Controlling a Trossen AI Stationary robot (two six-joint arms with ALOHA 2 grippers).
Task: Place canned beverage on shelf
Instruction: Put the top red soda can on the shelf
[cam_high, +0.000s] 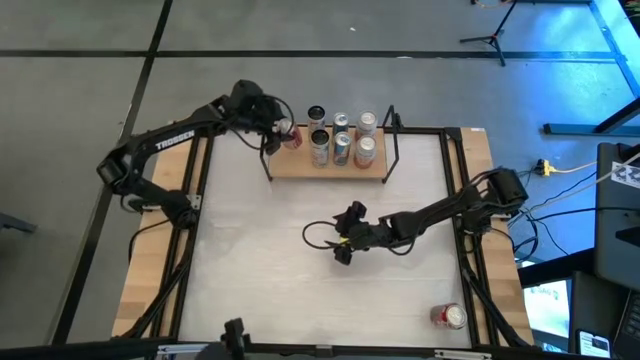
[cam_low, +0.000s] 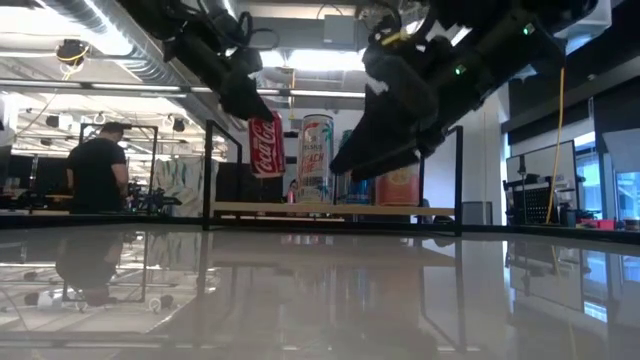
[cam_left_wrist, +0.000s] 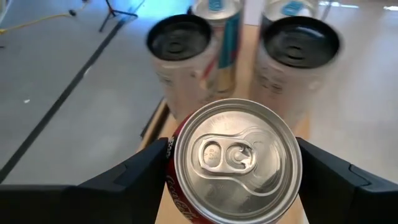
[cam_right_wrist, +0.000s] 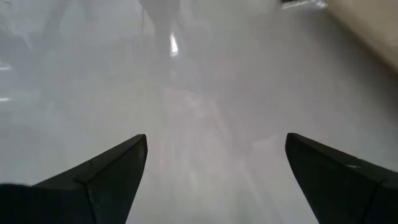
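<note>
The left gripper (cam_high: 283, 131) grips a red Coca-Cola can (cam_left_wrist: 235, 163) by its sides, fingers (cam_left_wrist: 134, 177) pressed on either flank. The can stands upright, long axis vertical, pull-tab end up, held just above the left end of the shelf (cam_high: 300, 165); its base is hidden. Beside it several cans (cam_high: 342, 138) stand on the board, labels hard to read. The right gripper (cam_high: 345, 238) hangs open over the white tabletop (cam_high: 300, 300). Another red can (cam_high: 449, 316) stands upright near the table's right front corner.
</note>
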